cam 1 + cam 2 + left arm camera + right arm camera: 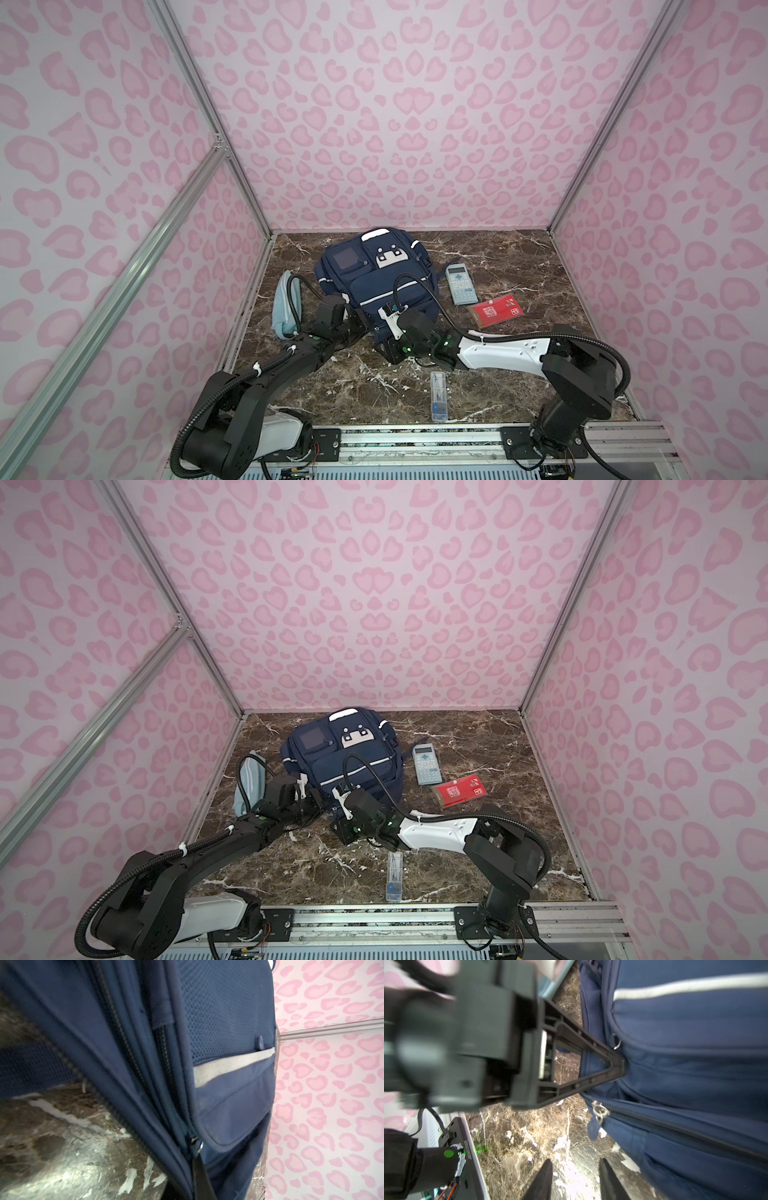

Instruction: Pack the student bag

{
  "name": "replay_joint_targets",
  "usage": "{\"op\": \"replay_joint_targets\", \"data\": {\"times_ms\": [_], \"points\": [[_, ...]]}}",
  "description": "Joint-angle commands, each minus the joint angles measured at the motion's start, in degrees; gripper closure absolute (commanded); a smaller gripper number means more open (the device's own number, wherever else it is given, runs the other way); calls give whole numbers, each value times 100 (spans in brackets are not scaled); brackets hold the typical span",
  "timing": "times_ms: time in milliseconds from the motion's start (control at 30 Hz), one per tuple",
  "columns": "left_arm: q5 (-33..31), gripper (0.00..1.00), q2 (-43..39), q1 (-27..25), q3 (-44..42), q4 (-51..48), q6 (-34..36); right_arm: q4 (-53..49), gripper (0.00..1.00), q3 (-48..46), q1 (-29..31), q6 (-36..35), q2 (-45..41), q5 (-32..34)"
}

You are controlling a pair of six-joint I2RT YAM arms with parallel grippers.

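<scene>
Left end effector [619, 1067] pinching student bag [695, 1043], plain from right wrist — obscured overhead

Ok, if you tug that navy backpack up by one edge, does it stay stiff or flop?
Probably floppy: the backpack is soft fabric, folding where the left end effector pinches it. It likely sags when lifted, since it lies slumped on the table. Pushed, it would probably bunch rather than slide.

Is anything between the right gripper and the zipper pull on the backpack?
Nothing visible: only bare table lies between the right gripper and the zipper pull. The left gripper pinches the backpack off that line.
</scene>
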Motion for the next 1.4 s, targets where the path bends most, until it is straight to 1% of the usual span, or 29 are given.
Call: {"op": "replay_joint_targets", "data": {"times_ms": [0, 33, 100, 133, 200, 267, 333, 367, 433, 633, 700, 833, 933, 1067, 1133, 1233, 1300, 1367], "points": [[196, 97, -99, -45, 78, 215, 118, 405, 56, 115, -1, 212, 191, 271], [204, 97, -122, -55, 56, 215, 106, 346, 53, 176, -32, 230, 235, 351], [234, 97, -136, -61, -7, 215, 77, 523, 51, 208, -121, 194, 312, 288], [252, 97, -136, -72, -44, 237, 50, 555, 51, 246, -143, 164, 364, 285], [287, 97, -114, -102, -110, 317, -8, 628, 56, 357, -148, 93, 462, 244], [356, 97, -84, -132, -179, 423, -83, 595, 66, 516, -152, 83, 613, 270], [380, 97, -81, -134, -177, 393, -71, 324, 78, 694, -150, 71, 737, 536], [372, 97, -104, -133, -176, 353, -49, 330, 88, 655, -173, 60, 719, 683], [336, 97, -143, -134, -207, 327, -30, 473, 100, 522, -244, 110, 621, 794], [267, 97, -136, -95, -112, 215, 101, -84, 100, 307, -284, -80, 272, 906], [324, 97, -144, 14, -81, 62, 155, -318, 100, 116, -300, -92, 95, 1000], [398, 97, -278, 264, -9, -203, 332, -579, 100, -437, -514, -38, -317, 1060], [404, 97, -388, 306, 55, -405, 438, -605, 100, -811, -800, -56, -553, 1052], [458, 97, -528, 345, 31, -531, 470, -775, 100, -1047, -1328, -197, -723, 981], [507, 97, -605, 437, -34, -540, 497, -893, 100, -1080, -1695, -328, -755, 1034], [521, 97, -646, 615, -47, -628, 617, -919, 100, -1114, -2222, -431, -703, 861], [447, 97, -629, 709, -10, -719, 731, -997, 100, -1054, -2356, -520, -708, 838], [404, 97, -577, 850, 79, -843, 896, -1164, 100, -934, -2317, -623, -735, 781]]}}
